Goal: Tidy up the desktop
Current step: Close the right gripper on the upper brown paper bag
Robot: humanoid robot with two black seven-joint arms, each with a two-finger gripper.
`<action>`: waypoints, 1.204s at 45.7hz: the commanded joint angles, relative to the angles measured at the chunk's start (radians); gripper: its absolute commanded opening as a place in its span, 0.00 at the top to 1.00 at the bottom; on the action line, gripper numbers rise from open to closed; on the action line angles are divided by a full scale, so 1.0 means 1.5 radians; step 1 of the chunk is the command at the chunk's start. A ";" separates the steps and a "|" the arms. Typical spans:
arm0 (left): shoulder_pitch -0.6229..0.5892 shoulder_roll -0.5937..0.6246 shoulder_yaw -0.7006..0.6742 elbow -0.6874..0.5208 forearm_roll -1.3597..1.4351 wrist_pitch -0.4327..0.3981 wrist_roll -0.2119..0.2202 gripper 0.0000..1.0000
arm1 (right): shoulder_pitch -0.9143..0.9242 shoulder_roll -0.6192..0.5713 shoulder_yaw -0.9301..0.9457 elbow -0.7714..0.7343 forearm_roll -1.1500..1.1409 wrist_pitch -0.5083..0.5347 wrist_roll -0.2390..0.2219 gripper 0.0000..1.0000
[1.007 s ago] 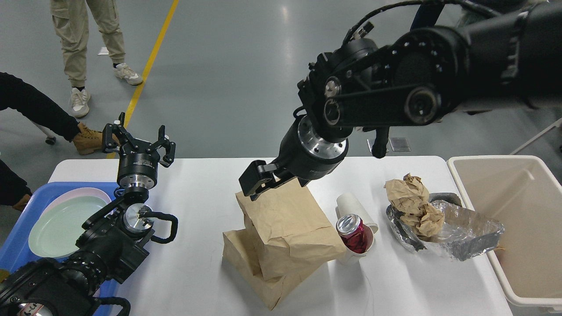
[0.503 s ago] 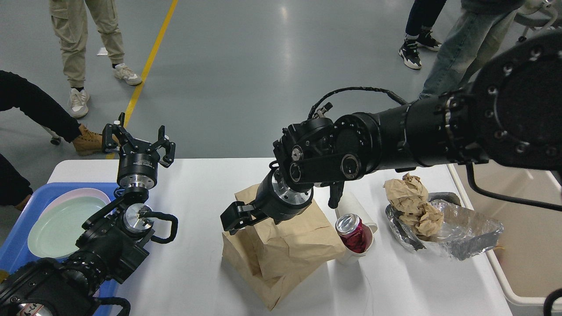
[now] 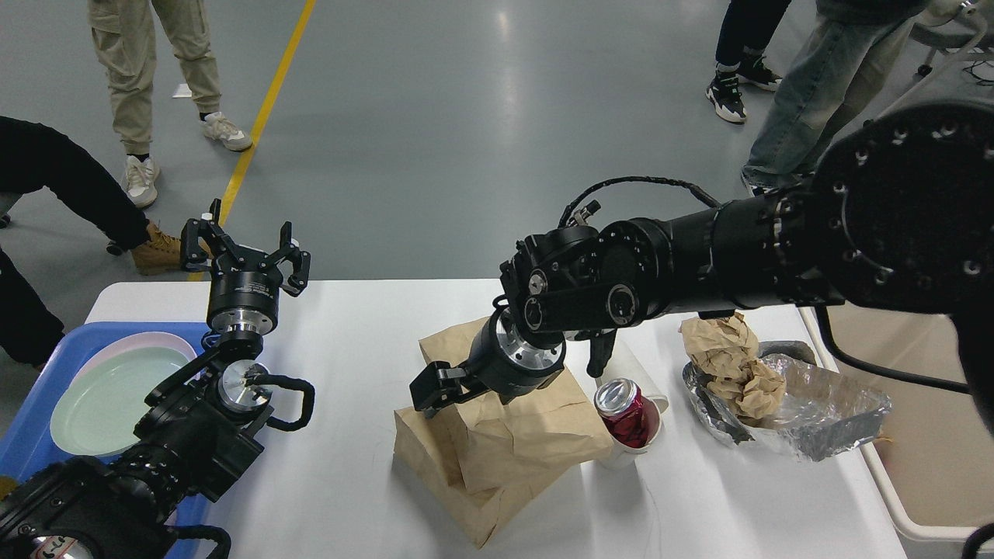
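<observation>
The white desktop [image 3: 349, 466] carries two stacked brown paper bags, the upper one [image 3: 528, 435] lying across the lower one [image 3: 435, 473]. My right gripper [image 3: 435, 386] reaches down from the right and sits at the upper bag's left edge. Its dark fingers overlap the paper, so I cannot make out their state. A red can [image 3: 625, 407] stands in a white cup [image 3: 621, 458] just right of the bags. My left gripper [image 3: 245, 252] is held upright over the desktop's far left edge, open and empty.
A foil tray [image 3: 823, 419] with crumpled brown paper [image 3: 730, 357] lies at the right, beside a beige bin [image 3: 932, 450]. A blue tray [image 3: 31, 419] at the left holds a pale green plate [image 3: 101, 396]. People stand on the floor beyond the table.
My right arm has dropped from above the bags and swung left, then eased slightly right, ending at the upper bag's left edge. The left arm has not moved.
</observation>
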 commanded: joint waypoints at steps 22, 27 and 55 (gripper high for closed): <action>0.000 0.000 0.000 0.000 0.000 0.000 0.000 0.04 | -0.055 -0.003 0.003 0.009 -0.026 0.003 -0.023 0.70; 0.000 0.000 0.000 0.000 0.000 0.000 0.000 0.04 | -0.032 -0.005 0.006 0.007 -0.020 0.057 -0.026 1.00; 0.000 0.000 0.000 0.000 0.000 -0.001 0.000 0.04 | 0.084 -0.008 0.022 0.006 0.000 0.139 -0.026 1.00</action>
